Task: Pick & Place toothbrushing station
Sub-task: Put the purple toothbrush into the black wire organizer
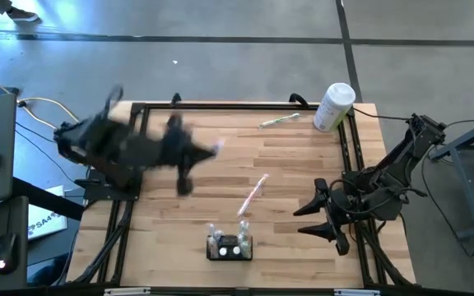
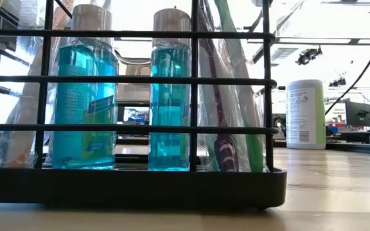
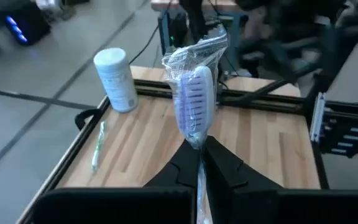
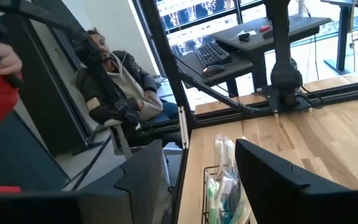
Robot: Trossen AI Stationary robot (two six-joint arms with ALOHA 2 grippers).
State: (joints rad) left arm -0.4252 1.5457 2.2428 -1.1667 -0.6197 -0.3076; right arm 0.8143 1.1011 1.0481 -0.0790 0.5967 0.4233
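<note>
The toothbrushing station [image 1: 230, 247] is a low black wire holder at the table's near edge. It holds two blue bottles [image 2: 85, 96] and wrapped toothbrushes [image 2: 227, 128]. My left gripper [image 3: 199, 154] hangs blurred above the table's left half, shut on a wrapped purple toothbrush [image 3: 196, 99]. My right gripper [image 1: 309, 220] is open near the right edge. Its fingers point toward the station [image 4: 207, 169] and stand apart from it. My left gripper pinches the wrapped toothbrush between its two fingers at the neck just below the head [image 3: 197, 142]. The fingers lie along the brush. The bristle head and crinkled wrapper [image 3: 194, 50] stick out past the fingertips, clear of the table.
A pink toothbrush [image 1: 253, 195] lies on the wood at mid-table. A green toothbrush [image 1: 278, 121] lies near the far edge. A tall white container [image 1: 334, 107] stands at the far right corner. Black frame rails [image 1: 352, 164] run along the table's sides. A person sits beyond the table [image 4: 120, 87].
</note>
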